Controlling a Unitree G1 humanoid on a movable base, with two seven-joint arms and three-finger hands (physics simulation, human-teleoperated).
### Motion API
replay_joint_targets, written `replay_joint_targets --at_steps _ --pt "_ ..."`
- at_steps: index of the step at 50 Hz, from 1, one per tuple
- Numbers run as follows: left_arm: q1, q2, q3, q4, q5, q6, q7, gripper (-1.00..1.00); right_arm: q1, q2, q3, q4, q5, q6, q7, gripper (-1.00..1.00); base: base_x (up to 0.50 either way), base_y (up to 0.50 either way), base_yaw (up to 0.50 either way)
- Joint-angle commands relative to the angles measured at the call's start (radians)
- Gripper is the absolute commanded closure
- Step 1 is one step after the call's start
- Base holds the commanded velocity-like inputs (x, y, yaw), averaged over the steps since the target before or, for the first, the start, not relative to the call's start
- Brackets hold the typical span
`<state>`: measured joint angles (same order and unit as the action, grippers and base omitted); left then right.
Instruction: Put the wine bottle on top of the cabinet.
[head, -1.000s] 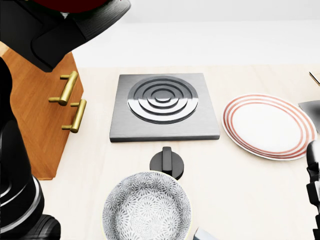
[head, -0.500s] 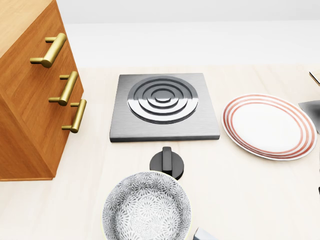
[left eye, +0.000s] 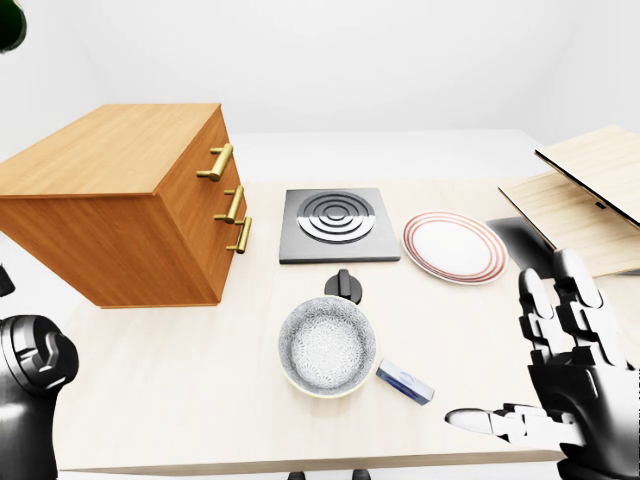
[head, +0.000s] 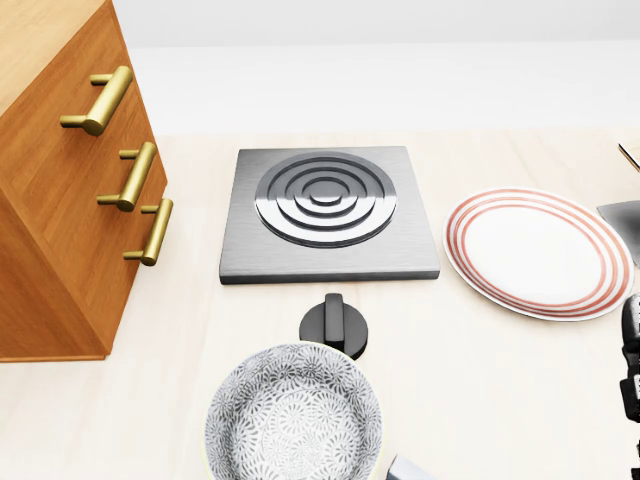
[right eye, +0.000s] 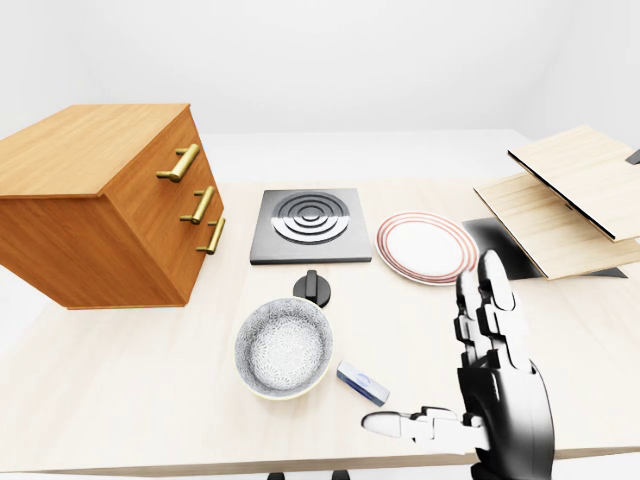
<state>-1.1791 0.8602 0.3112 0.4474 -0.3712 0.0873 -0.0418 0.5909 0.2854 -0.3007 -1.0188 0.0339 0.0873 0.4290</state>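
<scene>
Right hand (right eye: 505, 392) wide open at the lower right of the right-eye view: fingers (right eye: 490, 295) upright and spread, thumb (right eye: 405, 425) sticking out to the view's left, nothing in it. It hangs over the table (left eye: 180, 370) edge; in the head view only a sliver shows at the right edge. Left hand out of frame, only a black-and-silver left arm (left eye: 30, 375) joint shows at the bottom left of the left-eye view, so its state can't be told. Bottle (left eye: 6, 25): only a dark green blob cut by the top-left corner of the left-eye view, up and left of the cabinet (left eye: 120, 170) and apart from it; too little visible to say how it's oriented or held. Cabinet is wood, sits on the table at the left, three brass handles (left eye: 215, 162) facing view-right. Just right of it a square grey hob (left eye: 335, 225) with concentric rings, black knob (left eye: 344, 286) just below that. Patterned bowl (left eye: 328, 347) below the knob, close to it. Small blue-white box (left eye: 405, 382) just right of the bowl, lying flat. Red-ringed plate (left eye: 455, 247) right of the hob. Stacked wooden boards (left eye: 590, 190) at the far right, the top one tilted.
</scene>
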Motion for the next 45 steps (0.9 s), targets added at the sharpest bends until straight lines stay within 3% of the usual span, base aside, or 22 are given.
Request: replay_joint_targets --at_steps 1,15,45 --pt "0.062 -0.025 0.005 0.052 -0.016 0.0 -0.033 1.0 0.012 0.001 0.025 0.016 -0.015 0.0 -0.005 -1.0 0.0 0.0 0.0" --pt "0.06 -0.078 -0.009 0.271 0.031 0.0 -0.071 1.0 0.015 0.013 -0.019 0.048 0.016 0.0 0.018 -1.0 0.0 0.0 0.0" --pt "0.021 -0.106 -0.021 0.637 0.047 0.0 -0.089 1.0 0.048 0.034 -0.002 0.117 0.008 0.0 0.035 -1.0 0.0 0.0 0.0"
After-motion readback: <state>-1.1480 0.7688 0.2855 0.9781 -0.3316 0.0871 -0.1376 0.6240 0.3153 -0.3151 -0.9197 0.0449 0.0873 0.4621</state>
